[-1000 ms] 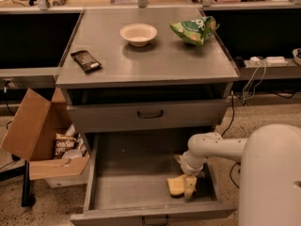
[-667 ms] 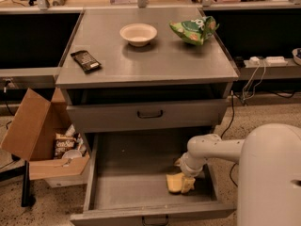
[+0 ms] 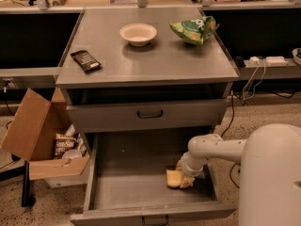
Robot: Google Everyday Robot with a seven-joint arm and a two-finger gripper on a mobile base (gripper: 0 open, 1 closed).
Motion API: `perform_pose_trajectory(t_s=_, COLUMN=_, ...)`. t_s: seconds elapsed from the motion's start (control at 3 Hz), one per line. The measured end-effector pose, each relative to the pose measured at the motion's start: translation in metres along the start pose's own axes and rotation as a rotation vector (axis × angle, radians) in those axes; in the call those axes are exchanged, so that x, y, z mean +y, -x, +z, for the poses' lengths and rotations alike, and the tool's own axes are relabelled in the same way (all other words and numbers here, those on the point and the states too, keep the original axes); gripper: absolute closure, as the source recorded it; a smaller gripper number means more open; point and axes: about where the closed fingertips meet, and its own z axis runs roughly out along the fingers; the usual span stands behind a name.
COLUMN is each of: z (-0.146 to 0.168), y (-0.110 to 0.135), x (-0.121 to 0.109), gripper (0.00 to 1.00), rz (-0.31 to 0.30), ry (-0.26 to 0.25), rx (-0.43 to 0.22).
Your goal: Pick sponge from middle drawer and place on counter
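Note:
The pale yellow sponge (image 3: pixel 173 178) lies on the floor of the open middle drawer (image 3: pixel 127 173), near its right side. My gripper (image 3: pixel 185 177) is down inside the drawer at the end of the white arm (image 3: pixel 214 149), right at the sponge's right edge and touching it. A finger shows below the wrist. The grey counter (image 3: pixel 155 60) is the cabinet top above the drawers.
On the counter stand a cream bowl (image 3: pixel 138 34), a green snack bag (image 3: pixel 194 30) and a dark snack bar (image 3: pixel 85 60). A shut drawer with a black handle (image 3: pixel 149 114) sits above the open one. An open cardboard box (image 3: pixel 40 140) stands on the floor at left.
The gripper has been closing on the sponge. The sponge has stayed on the drawer floor.

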Motion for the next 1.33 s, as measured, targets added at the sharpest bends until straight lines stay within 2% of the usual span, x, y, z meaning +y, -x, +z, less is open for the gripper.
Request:
perform_pose_trajectory(t_s=0.33, z=-0.045, y=-0.006, x=0.004, gripper=1.00, rz=0.016, ry=-0.071, rx=-0.055)
perform_pose_trajectory(t_s=0.67, z=-0.105, y=-0.013, x=0.006, gripper=1.00, rz=0.029, ry=-0.162, rx=-0.085)
perform_pose_trajectory(t_s=1.0, z=-0.157, y=-0.013, x=0.002, gripper=1.00, rz=0.015, ry=-0.216, rx=-0.141)
perform_pose_trajectory(t_s=1.33, z=-0.163, y=-0.013, x=0.004, gripper=1.00, rz=0.003, ry=-0.216, rx=-0.152)
